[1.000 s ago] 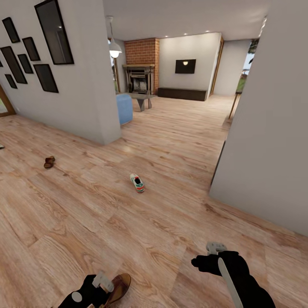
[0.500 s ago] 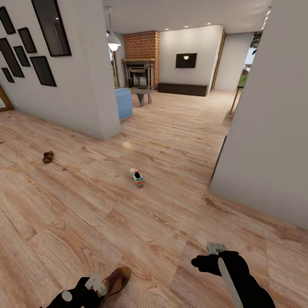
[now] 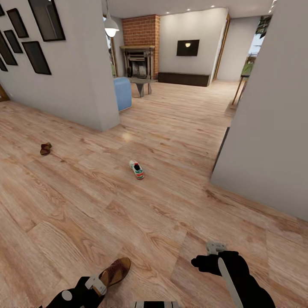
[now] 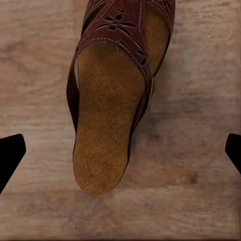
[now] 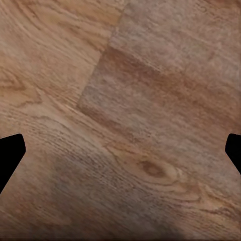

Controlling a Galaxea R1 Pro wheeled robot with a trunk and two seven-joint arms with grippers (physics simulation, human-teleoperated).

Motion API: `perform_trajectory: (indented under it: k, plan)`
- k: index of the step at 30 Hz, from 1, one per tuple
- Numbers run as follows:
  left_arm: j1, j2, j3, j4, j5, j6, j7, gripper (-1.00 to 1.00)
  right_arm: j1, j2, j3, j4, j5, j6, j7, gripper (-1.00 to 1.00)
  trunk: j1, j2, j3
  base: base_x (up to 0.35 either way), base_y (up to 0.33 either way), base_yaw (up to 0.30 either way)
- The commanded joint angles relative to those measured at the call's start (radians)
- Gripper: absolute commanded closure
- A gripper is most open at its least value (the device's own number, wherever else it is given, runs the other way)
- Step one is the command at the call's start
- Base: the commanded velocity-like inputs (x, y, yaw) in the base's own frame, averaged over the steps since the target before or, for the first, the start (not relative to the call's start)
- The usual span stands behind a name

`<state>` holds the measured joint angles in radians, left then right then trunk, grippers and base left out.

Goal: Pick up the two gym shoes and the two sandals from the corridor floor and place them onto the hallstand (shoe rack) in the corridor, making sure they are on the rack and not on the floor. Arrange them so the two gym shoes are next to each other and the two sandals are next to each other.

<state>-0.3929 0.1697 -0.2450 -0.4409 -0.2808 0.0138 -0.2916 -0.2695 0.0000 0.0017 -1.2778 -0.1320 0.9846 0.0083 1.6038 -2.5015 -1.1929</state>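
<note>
Brown leather sandal (image 4: 113, 95), tan insole up, lies between the spread fingers of my left gripper (image 4: 120, 153), neither tip touching it; I cannot tell whether it rests on the wood-plank floor (image 3: 179, 141) or hangs above it. My right gripper (image 5: 120, 153), likewise spread wide, holds nothing over bare planks. Farther out on the floor lie one gym shoe (image 3: 137, 169) mid-corridor and a second sandal (image 3: 45, 148) near the grey wall (image 3: 81, 77).

Left tool (image 4: 120, 150) jaws spread wide, right tool (image 5: 120, 150) likewise
</note>
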Motion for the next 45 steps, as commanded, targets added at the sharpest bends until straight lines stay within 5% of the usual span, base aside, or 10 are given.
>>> perform_trajectory:
  k: [1,14,26,34,45]
  plan:
    - [0.0,0.0,0.0,-0.002,-0.009,0.001,-0.003,-1.0,0.0,0.0,0.0,-0.001,-0.001,0.004,0.001,-1.0,0.0,-0.001,-0.007,0.0,0.0,0.0]
    - [-0.005,0.018,0.001,-0.006,-0.009,0.001,-0.003,-1.0,0.0,0.0,0.0,-0.001,-0.001,0.004,0.001,-1.0,0.006,-0.004,-0.078,0.0,0.0,0.0]
    - [-0.006,0.032,0.001,-0.039,-0.008,0.003,-0.002,-1.0,0.0,0.0,0.0,-0.002,-0.001,0.004,0.001,-1.0,0.006,-0.004,-0.084,0.0,0.0,0.0]
    - [-0.006,0.033,0.002,-0.071,-0.008,0.005,-0.001,-1.0,0.0,0.0,0.0,-0.002,-0.001,0.004,0.001,-1.0,0.01,-0.006,-0.125,0.0,0.0,0.0]
    - [-0.006,0.033,0.003,-0.081,-0.008,0.006,-0.001,-1.0,0.0,0.0,0.0,-0.002,-0.001,0.004,0.001,-1.0,0.01,-0.006,-0.128,0.0,0.0,0.0]
